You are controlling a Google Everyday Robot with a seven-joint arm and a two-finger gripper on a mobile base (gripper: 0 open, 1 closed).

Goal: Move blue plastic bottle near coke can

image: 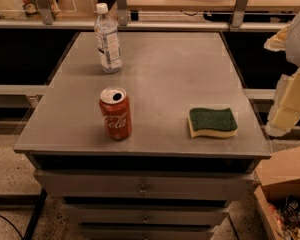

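Observation:
The blue plastic bottle (108, 38) is clear with a white cap and a pale label. It stands upright at the back left of the grey cabinet top (170, 79). The coke can (115, 113) is red with a silver top and stands upright near the front left, well in front of the bottle. My gripper (276, 84) is at the right edge of the view, off the cabinet's right side and far from both. Its pale yellow fingers (290, 104) are spread apart and hold nothing.
A green and yellow sponge (212, 122) lies at the front right of the cabinet top. Drawers (142, 186) run below the front edge. A cardboard box (285, 194) sits on the floor at the lower right. Shelving and metal rails (165, 25) stand behind.

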